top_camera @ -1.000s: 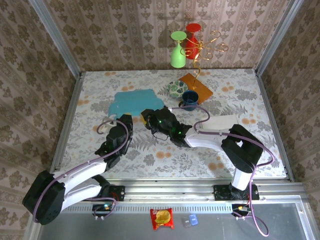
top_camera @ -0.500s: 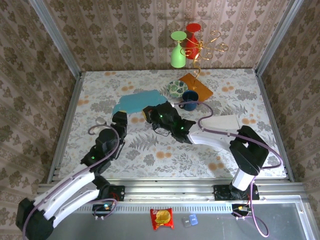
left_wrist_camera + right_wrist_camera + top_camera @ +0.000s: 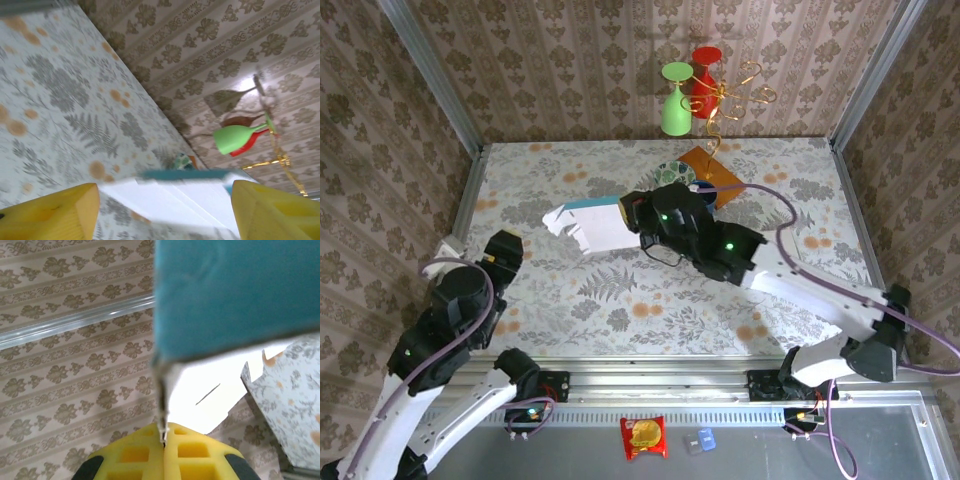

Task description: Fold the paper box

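Box: The paper box (image 3: 595,222) is a flat sheet, blue-green on one side and white on the other. It is up off the table (image 3: 620,300) and tilted, over the far middle part. From above, mostly the white side shows.
Right gripper: The right gripper (image 3: 634,214) pinches the right edge of the box. In the right wrist view its yellow fingers (image 3: 195,452) are pressed tight together, with the thin edge of the box (image 3: 235,290) stuck between them.
Left gripper: The left gripper (image 3: 506,246) is at the left side of the table, well apart from the box. Its jaws are wide apart and hold nothing. In the left wrist view its yellow fingers (image 3: 50,212) sit at the two bottom corners, and the box (image 3: 190,195) shows ahead between them.
Glasses: A green glass (image 3: 675,100) and a red glass (image 3: 705,68) hang upside down on a gold wire stand (image 3: 740,95) at the back.
Mat: An orange mat (image 3: 720,172) lies under the stand, just beside the right arm.
Snack: A red snack pack (image 3: 643,437) lies on the near ledge, between the two arm bases.
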You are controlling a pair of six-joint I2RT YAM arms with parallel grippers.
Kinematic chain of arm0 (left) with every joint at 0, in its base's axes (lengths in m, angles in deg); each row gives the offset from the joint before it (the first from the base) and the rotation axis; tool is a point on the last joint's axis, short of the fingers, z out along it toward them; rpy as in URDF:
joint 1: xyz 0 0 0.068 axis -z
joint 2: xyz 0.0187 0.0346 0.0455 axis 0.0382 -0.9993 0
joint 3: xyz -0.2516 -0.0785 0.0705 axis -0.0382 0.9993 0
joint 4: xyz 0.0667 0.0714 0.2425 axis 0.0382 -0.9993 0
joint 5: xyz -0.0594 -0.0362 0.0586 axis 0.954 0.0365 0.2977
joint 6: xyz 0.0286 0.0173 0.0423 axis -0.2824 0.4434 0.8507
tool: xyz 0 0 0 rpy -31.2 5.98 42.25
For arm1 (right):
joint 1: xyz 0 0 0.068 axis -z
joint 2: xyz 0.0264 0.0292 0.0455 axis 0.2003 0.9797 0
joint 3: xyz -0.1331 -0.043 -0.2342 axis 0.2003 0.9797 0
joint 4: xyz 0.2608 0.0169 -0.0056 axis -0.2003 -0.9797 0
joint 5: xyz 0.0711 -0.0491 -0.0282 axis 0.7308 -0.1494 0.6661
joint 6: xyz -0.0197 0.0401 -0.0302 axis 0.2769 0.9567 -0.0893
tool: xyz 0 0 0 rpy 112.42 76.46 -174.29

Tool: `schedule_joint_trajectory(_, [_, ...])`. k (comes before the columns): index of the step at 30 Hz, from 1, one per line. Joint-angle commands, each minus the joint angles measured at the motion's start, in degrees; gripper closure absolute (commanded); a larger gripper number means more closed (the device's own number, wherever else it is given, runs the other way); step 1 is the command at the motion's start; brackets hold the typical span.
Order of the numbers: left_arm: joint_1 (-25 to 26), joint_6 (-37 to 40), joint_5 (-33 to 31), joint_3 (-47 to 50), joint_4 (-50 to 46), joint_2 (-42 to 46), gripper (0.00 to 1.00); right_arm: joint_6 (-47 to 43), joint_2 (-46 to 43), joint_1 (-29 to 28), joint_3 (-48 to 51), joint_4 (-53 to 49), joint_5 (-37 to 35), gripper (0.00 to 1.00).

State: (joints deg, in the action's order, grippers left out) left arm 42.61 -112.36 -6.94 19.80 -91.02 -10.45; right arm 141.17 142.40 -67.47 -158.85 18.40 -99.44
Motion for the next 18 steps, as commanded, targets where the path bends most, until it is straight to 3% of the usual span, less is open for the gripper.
schedule_joint_trajectory(1, [-0.59, 9.38, -2.04, -4.15, -5.62, -3.99, 0.32, 3.83, -4.42, -2.02, -3.65, -19.03, -6.56, 1.00])
schedule_joint_trajectory(4, [-2.21, 12.10, 2.88, -6.44, -2.95, -7.76, 0.37, 5.04, -5.24, -2.05, -5.72, -24.20, -7.94, 1.00])
schedule_joint_trajectory(8, [-9.42, 15.78, 20.53, -8.80, -0.96, -15.97, 0.38, 5.47, -4.48, 1.87, -3.01, -23.27, -4.32, 1.00])
schedule_joint_trajectory(12, [-17.54, 14.57, 35.23, -6.15, 0.71, -20.41, 0.47, 5.15, -2.98, 6.87, 1.27, -18.23, 1.31, 1.00])
schedule_joint_trajectory(18, [-21.83, 15.04, 42.42, 0.48, 4.40, -21.26, 0.52, 2.76, 1.69, 13.54, 6.09, -10.66, 10.04, 1.00])
